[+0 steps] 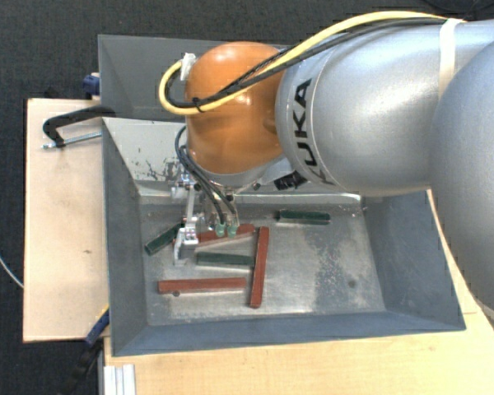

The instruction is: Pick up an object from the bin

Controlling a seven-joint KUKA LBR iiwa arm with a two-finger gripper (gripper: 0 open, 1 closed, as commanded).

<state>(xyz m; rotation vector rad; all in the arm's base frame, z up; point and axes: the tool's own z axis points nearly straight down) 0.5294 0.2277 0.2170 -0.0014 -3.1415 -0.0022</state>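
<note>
A grey metal bin [123, 220], seen from above, holds a few flat, narrow sticks, some dark green and some red-brown. The gripper [202, 235] hangs beneath the arm's orange cover [230, 109], low over the bin floor and left of its middle. Just left of the gripper lies a slanted dark green stick [160, 241], its higher end running in under the gripper. Below the gripper a level dark green stick [224, 258] lies close by, and a long red-brown stick [202, 285] lies farther down. Just right of the gripper a short red-brown stick [243, 232] is partly hidden by it. Farther right of the gripper stands an upright red-brown stick [259, 268], its lower end meeting the long one. Well right of the gripper rests a third dark green stick [303, 216]. Whether the claw is released or clenched cannot be told.
</note>
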